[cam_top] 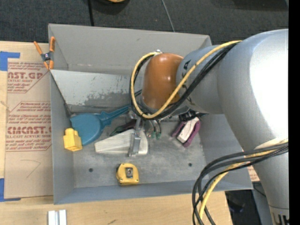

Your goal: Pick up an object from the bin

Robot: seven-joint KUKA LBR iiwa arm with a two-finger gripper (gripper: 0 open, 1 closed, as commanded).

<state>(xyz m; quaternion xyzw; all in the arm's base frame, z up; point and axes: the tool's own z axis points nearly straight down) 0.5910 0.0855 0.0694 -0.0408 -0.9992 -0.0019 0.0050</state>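
My gripper [137, 143] comes down from under the arm's orange cover in the middle of the bin. Its tip rests at the right end of a pale grey-white wedge-shaped thing [114, 145] lying flat on the bin floor. Whether it grips the wedge is hidden. A teal paddle-shaped brush [88, 127] lies just left of it, its handle pointing toward the gripper. Some dark small parts [123, 127] sit between the handle and the wedge. A purple and white thing [188, 131] lies to the gripper's right.
A yellow block [72, 140] lies against the left wall beside the teal brush. A yellow tape measure [127, 173] sits near the front wall. The arm and its cables cover the bin's right side.
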